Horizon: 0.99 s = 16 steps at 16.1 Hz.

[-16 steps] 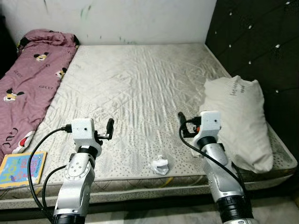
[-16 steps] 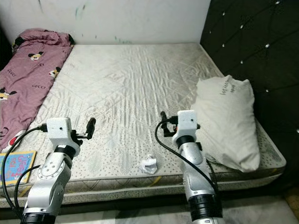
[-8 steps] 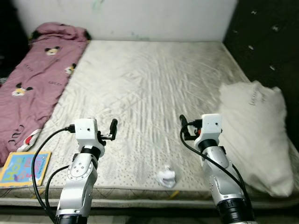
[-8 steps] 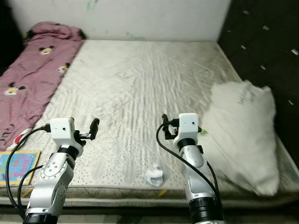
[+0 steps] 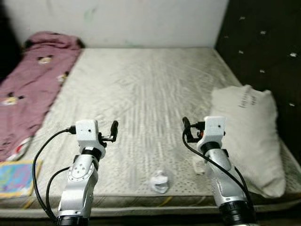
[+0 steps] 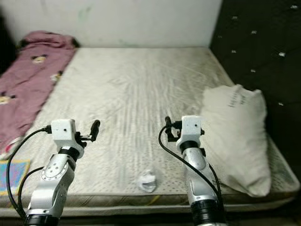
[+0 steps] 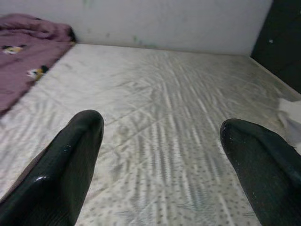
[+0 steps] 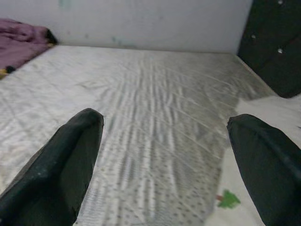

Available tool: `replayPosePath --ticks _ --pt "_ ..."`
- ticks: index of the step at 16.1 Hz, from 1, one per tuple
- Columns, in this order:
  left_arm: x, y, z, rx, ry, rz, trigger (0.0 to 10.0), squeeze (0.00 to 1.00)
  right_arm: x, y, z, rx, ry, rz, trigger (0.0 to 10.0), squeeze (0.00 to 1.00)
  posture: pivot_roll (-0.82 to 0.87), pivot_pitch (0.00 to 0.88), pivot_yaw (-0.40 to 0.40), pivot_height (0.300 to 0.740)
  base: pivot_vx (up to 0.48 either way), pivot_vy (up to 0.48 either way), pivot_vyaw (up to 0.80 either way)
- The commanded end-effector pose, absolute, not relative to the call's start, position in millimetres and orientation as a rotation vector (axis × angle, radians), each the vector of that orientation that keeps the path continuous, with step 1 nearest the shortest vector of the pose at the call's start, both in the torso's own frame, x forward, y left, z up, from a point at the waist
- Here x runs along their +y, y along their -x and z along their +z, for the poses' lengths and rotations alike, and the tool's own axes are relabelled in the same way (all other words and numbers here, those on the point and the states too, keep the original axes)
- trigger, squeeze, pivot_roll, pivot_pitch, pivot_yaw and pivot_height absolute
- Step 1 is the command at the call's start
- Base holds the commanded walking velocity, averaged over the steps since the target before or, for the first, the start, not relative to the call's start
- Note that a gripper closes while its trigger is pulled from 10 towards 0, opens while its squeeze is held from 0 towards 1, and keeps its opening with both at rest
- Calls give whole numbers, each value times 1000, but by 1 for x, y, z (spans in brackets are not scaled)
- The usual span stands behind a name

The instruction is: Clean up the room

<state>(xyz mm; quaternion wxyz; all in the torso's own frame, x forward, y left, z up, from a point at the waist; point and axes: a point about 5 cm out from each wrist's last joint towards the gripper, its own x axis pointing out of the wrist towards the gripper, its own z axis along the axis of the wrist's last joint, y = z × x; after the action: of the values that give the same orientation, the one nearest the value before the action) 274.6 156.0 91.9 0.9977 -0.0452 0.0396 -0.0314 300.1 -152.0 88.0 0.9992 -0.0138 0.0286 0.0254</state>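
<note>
A crumpled white tissue [image 5: 159, 181] lies on the bare mattress [image 5: 146, 84] near its front edge, between my two arms. A second small white scrap [image 5: 199, 165] lies just beside my right arm. My left gripper [image 5: 113, 127] hovers over the mattress, left of and behind the tissue. In the left wrist view the left gripper [image 7: 160, 127] is open with nothing between its fingers. My right gripper [image 5: 185, 126] is held at the same height, right of the tissue. The right wrist view shows the right gripper [image 8: 164, 122] open and empty too.
A white pillow [image 5: 247, 136] lies along the mattress's right side against a dark padded headboard [image 5: 263, 42]. A pink patterned blanket [image 5: 33, 80] covers the left strip. A colourful book [image 5: 14, 176] lies at the front left corner. A white wall [image 5: 141, 21] stands behind.
The whole picture has shifted sideways and blurred, so the camera has moved. Both arms keep the same raised pose with fingers apart. The tissue lies where it was.
</note>
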Motion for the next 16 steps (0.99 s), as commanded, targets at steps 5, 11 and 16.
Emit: replayPosePath --ticks 5,11,16 --pt "164 -271 98 37 28 -28 10000 0 -149 -298 91 47 23 58 10000 0 43 0 20 740 0 0 -83" --pt "171 -262 90 85 -11 10 10000 0 -154 -289 91 75 -38 25 10000 0 30 0 30 740 0 0 -133" --pt "172 -261 91 78 13 47 10000 0 -153 -289 98 60 -84 16 10000 0 24 0 27 740 0 0 -160"
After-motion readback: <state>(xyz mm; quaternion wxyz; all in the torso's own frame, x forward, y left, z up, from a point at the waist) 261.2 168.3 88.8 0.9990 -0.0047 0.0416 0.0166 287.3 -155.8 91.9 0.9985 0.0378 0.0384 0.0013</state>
